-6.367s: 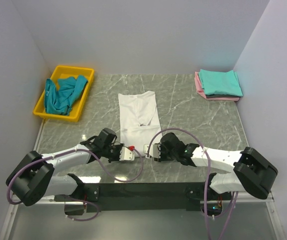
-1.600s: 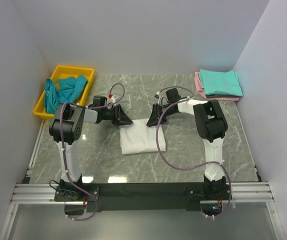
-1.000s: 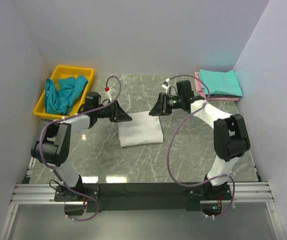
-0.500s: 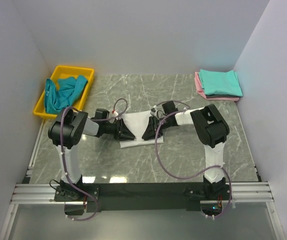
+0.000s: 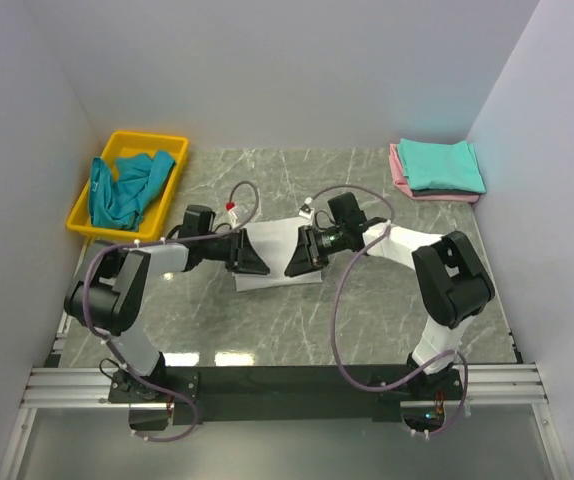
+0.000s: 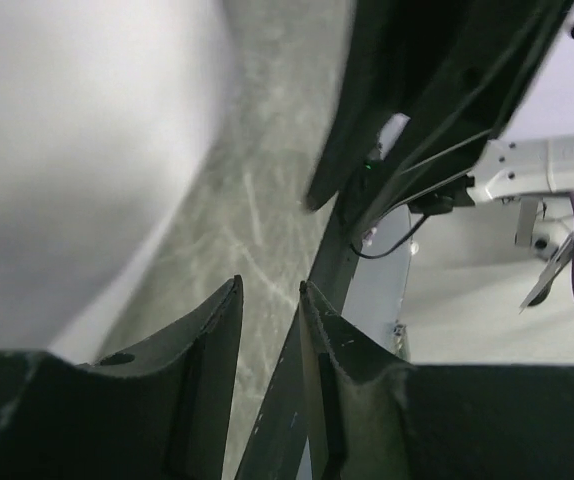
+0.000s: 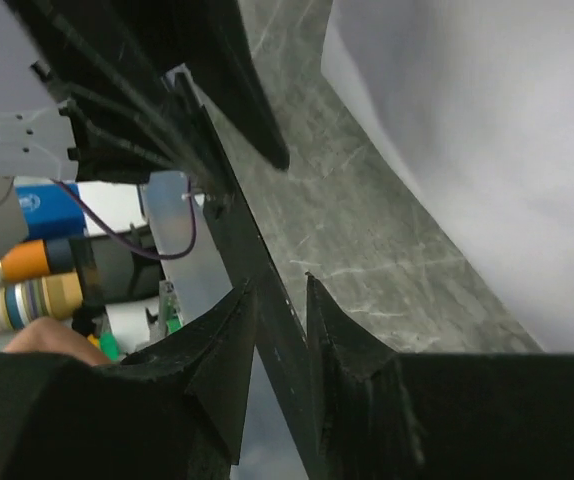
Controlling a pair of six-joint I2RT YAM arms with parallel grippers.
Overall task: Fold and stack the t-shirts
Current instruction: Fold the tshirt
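The white cotton t-shirt [image 5: 273,238] lies as a compact folded rectangle at the middle of the grey marbled desk [image 5: 367,300]. It is flat on the surface with its near edge showing below the two hands. It seems to be folded there so that both arms can reach it equally.

The left hand [image 5: 259,266] sits over the shirt's left part and the right hand [image 5: 292,268] over its right part, close together and angled toward each other. In each wrist view the fingers are slightly apart with a small gap between them. Nothing is caught in that gap; the white cloth lies blurred off to the side, and the desk's near edge and the arm bases show beyond. Both hands therefore look slightly open and empty, and I judge that the fold has been laid down rather than being carried.

At the far right corner a folded teal t-shirt [image 5: 445,165] rests on a dark grey one, with a folded pink t-shirt [image 5: 399,175] beneath. This pile is probably where the white one belongs next. At the far left a crumpled teal t-shirt [image 5: 122,192] lies in the yellow plastic tray [image 5: 135,137], not yet folded.
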